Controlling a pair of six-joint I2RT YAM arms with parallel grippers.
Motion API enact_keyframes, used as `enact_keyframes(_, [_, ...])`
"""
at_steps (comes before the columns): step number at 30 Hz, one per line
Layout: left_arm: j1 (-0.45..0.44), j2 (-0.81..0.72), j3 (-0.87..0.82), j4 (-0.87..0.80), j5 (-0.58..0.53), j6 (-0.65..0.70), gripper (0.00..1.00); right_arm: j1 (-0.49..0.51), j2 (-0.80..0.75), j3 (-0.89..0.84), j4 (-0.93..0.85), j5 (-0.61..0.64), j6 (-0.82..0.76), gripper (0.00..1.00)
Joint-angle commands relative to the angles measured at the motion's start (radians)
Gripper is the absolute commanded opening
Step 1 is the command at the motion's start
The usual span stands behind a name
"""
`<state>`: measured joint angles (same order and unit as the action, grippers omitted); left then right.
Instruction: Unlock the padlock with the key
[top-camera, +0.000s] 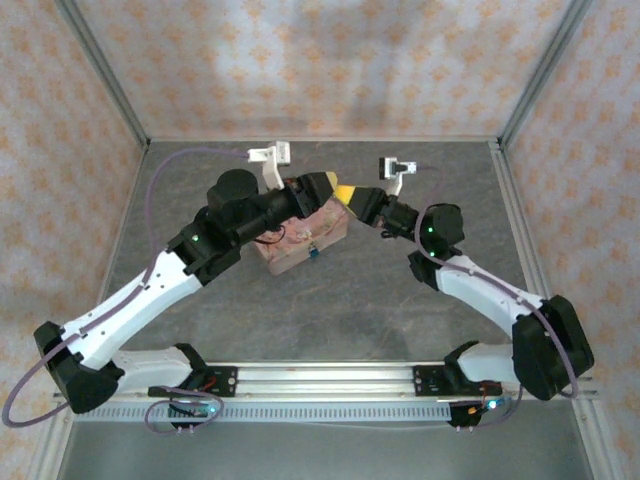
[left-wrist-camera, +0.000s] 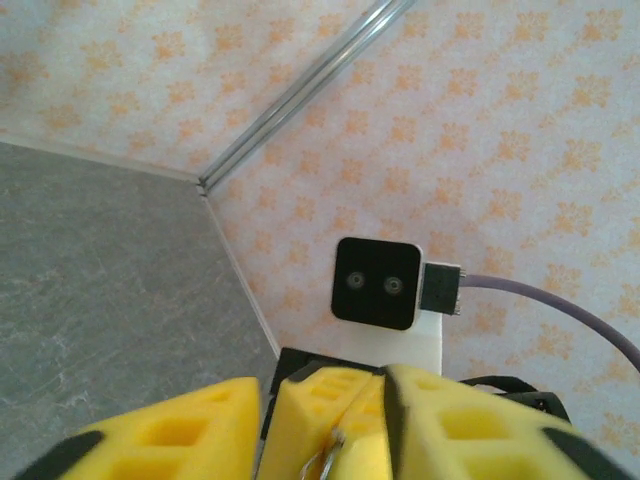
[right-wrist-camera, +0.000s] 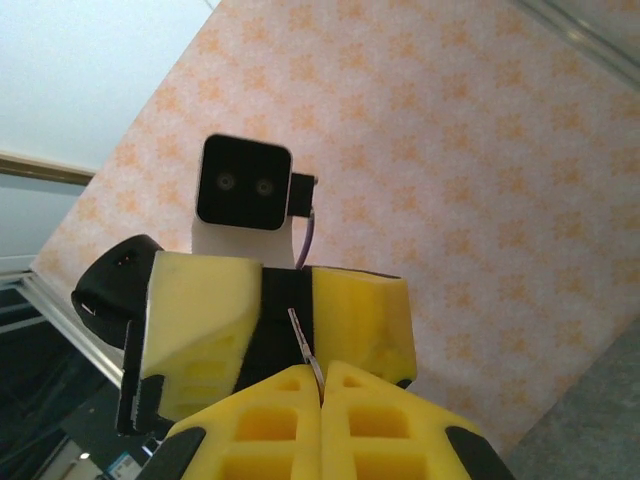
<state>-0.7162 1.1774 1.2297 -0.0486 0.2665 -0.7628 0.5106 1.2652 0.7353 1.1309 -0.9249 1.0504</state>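
My right gripper (right-wrist-camera: 320, 378) is shut on the key (right-wrist-camera: 305, 340), a thin silvery blade sticking up from between its yellow pads. My left gripper (left-wrist-camera: 318, 402) stands open, its yellow fingers (left-wrist-camera: 170, 435) on either side of the right gripper's tip, where the key (left-wrist-camera: 335, 452) pokes out. In the top view both grippers meet nose to nose, left (top-camera: 322, 185) and right (top-camera: 346, 194), just above the back of the pink floral box (top-camera: 300, 240). A tiny blue padlock (top-camera: 313, 249) sits at the box's front edge.
The grey table (top-camera: 330, 310) is walled by orange-patterned panels. Both arms lean in from the near rail (top-camera: 320, 380) towards the middle. Each wrist view looks at the other arm's black camera block (left-wrist-camera: 375, 283) and the side wall.
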Motion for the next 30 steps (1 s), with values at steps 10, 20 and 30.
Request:
enact_keyframes(10, [0.031,-0.159,-0.049,-0.272,-0.174,0.063,0.75,-0.037,-0.164,0.048,-0.466,-0.010,-0.358,0.00])
enact_keyframes(20, [-0.096,-0.189,-0.376,-0.360,-0.241,-0.008,0.65,-0.065,-0.030,0.233,-1.037,0.437,-0.762,0.00])
enact_keyframes(30, [-0.140,-0.055,-0.633,-0.145,-0.336,-0.109,0.57,-0.062,0.442,0.565,-1.083,0.563,-0.855,0.00])
